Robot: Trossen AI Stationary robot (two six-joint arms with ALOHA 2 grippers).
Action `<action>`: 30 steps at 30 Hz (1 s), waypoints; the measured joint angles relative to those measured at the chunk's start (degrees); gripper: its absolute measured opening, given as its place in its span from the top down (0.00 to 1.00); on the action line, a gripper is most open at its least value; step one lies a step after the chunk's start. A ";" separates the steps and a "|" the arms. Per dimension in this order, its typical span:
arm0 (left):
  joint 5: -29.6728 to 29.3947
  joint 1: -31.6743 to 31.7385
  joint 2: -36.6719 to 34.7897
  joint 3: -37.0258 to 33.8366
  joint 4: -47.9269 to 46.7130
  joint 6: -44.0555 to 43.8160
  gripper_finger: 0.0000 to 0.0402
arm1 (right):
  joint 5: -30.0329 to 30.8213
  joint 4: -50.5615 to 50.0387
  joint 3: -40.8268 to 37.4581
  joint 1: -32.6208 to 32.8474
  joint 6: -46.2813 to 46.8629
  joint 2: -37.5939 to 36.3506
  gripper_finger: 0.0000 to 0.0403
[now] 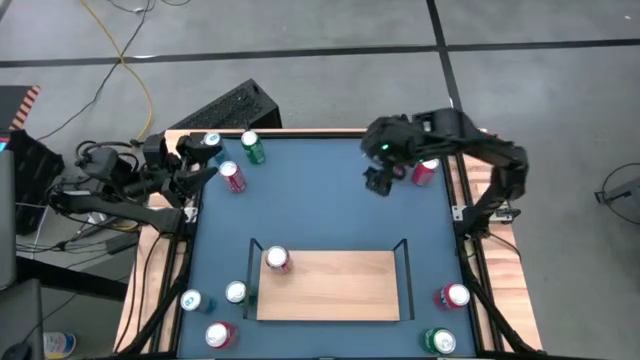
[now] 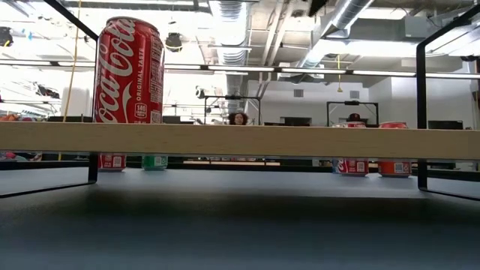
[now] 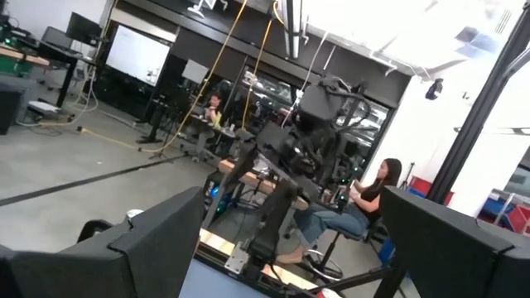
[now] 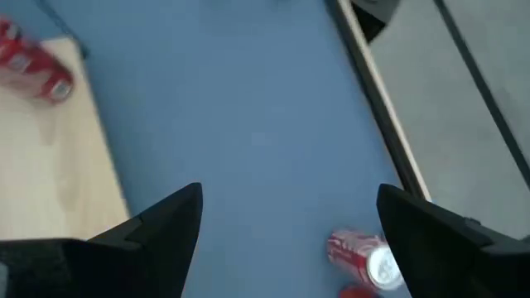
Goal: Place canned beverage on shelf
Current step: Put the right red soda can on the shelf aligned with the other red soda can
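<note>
The shelf (image 1: 340, 290), a light-wood board with black end rails, lies at the table's near middle. One red can (image 1: 277, 260) stands upright on the shelf's far left corner; it also shows in the low view (image 2: 127, 71). My right gripper (image 1: 378, 183) is open and empty above the table's far right part. Another red can (image 1: 424, 170) stands on the table just to its right and also shows in the right wrist view (image 4: 364, 258). My left gripper (image 1: 192, 163) is open and empty at the far left corner, close to three cans.
At the far left stand a blue-white can (image 1: 211, 142), a green can (image 1: 252, 148) and a red can (image 1: 232, 177). Three cans (image 1: 219, 335) stand near left, and a red can (image 1: 453, 296) and a green can (image 1: 438, 341) near right. People sit beyond the table (image 3: 377, 194).
</note>
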 joint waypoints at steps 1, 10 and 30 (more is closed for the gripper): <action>0.00 0.00 0.03 0.00 0.01 0.00 0.12 | 0.31 -0.21 -2.76 -1.13 0.19 -1.65 0.14; -0.80 0.00 0.04 0.00 -0.60 -0.09 0.12 | -0.10 10.36 -32.12 -11.94 -5.00 -15.03 0.14; -4.09 0.02 0.07 -0.04 -1.51 -0.02 0.12 | -4.85 29.45 -52.34 -27.08 -14.54 -13.91 0.14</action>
